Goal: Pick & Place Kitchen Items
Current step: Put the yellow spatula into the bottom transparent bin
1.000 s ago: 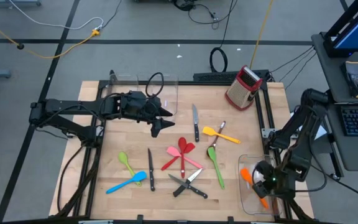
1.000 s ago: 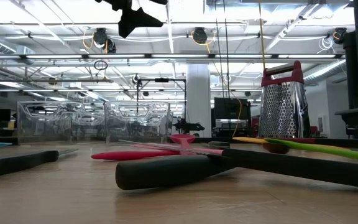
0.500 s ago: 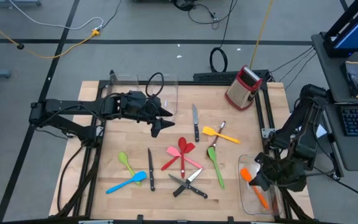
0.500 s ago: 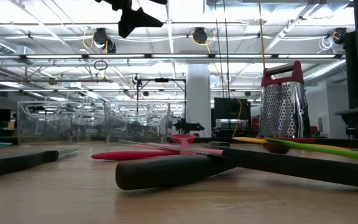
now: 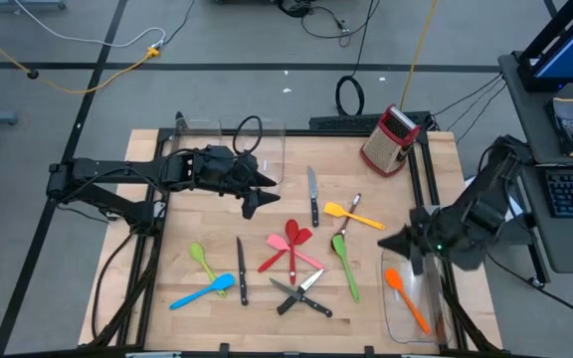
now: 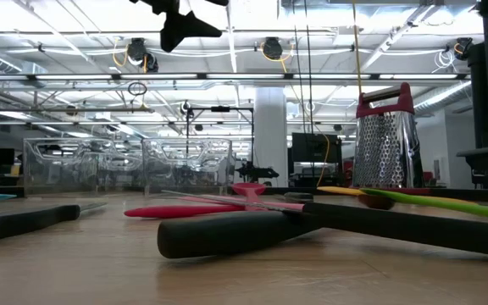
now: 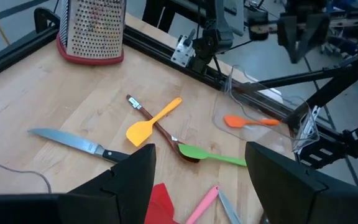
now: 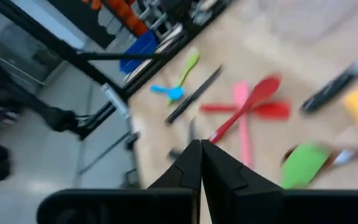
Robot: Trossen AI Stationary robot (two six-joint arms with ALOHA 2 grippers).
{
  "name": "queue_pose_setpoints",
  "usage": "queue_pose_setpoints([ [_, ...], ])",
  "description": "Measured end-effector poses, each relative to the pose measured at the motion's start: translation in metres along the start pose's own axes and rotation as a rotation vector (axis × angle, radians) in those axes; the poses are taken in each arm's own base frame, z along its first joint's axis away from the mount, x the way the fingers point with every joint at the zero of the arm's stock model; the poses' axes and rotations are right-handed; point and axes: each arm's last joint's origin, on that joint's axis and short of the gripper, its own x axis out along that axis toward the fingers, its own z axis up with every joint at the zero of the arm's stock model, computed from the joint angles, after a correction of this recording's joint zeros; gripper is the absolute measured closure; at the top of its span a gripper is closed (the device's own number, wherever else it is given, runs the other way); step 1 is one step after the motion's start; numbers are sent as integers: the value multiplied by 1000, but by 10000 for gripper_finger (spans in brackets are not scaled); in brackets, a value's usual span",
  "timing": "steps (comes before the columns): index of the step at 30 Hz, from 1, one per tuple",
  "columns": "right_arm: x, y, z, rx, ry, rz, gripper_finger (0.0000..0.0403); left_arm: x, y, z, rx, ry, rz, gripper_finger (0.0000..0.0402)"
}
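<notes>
Right end effector hangs above the counter edge beside the clear bin, fingers pressed together and empty. Orange spatula lies inside that bin. Left end effector hangs over the counter's far left area, fingers spread apart and empty. Remaining utensils lie scattered mid-counter: yellow spatula, green spoon, blue spatula.

A spatula lies in the bin at the table's right edge, utensils mid-table.
</notes>
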Motion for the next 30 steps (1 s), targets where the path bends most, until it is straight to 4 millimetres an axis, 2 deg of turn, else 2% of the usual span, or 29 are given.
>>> queue_pose_setpoints([
  [5,3,-12,22,-180,-8,-22,401,0,0,0,-34,0,0,149],
  [10,14,-25,37,-237,66,-50,402,0,0,0,-52,-1,1,149],
  [22,69,-78,61,-235,437,-225,402,0,0,0,-23,-1,1,149],
  [30,101,-111,65,-240,630,-289,402,0,0,0,13,-1,2,149],
])
